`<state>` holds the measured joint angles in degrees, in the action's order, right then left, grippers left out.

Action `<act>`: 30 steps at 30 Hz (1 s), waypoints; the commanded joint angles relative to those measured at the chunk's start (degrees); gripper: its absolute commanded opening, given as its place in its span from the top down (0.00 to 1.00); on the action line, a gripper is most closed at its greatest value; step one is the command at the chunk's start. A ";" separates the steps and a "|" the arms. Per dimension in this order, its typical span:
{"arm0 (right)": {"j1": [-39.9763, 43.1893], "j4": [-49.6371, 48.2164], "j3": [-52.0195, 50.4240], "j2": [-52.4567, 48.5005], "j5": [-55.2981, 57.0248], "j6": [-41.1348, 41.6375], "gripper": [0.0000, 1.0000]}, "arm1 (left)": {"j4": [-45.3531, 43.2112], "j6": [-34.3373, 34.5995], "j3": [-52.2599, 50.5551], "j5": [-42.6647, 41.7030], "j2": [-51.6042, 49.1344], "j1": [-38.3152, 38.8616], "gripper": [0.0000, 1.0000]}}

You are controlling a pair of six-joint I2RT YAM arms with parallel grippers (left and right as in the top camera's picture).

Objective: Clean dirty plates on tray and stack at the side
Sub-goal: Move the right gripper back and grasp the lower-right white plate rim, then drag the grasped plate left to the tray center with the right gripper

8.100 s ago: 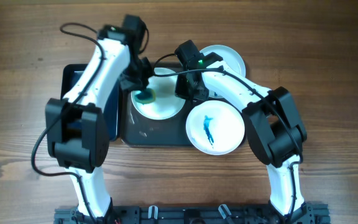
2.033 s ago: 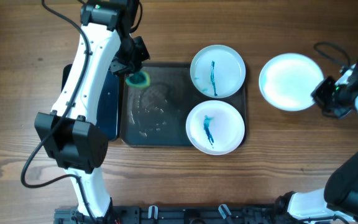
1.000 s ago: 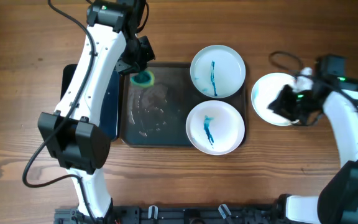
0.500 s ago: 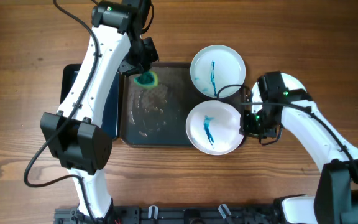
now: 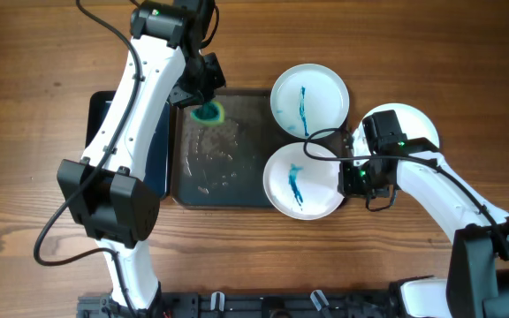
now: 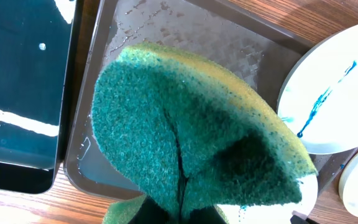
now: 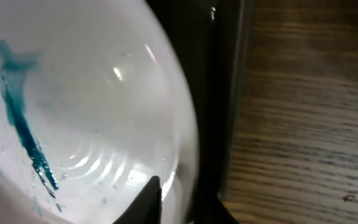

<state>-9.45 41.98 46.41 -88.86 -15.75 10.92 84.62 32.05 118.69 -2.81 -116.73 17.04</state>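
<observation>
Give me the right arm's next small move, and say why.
Likely pinch the right gripper shut on the near plate's rim: its fingers straddle that rim, the blue smear is unwiped, and the left gripper holds the sponge over the tray.

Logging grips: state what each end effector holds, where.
Left end effector: sponge, pinched at its folded base. Right end effector: straddling the near plate's rim; hold unconfirmed.

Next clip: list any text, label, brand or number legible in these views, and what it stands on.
None: no readable text in any view.
The plates carry only blue smears, not writing.
The tray and the sponge bear no label, brand or number.
</observation>
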 commanded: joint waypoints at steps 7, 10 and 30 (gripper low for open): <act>-1.57 -0.35 1.31 0.24 -5.55 -1.73 0.96 | 0.02 0.61 0.44 0.96 0.68 0.00 0.96; -4.90 -0.70 3.63 0.26 -5.25 0.57 0.96 | 0.02 0.61 0.44 0.96 0.68 0.00 0.96; -32.15 -19.61 10.16 -4.59 21.99 45.05 0.96 | 0.11 0.59 0.44 0.96 0.68 0.02 0.96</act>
<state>-41.52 25.17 55.33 -90.08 0.84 48.05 84.62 32.05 118.69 -2.81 -116.73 17.04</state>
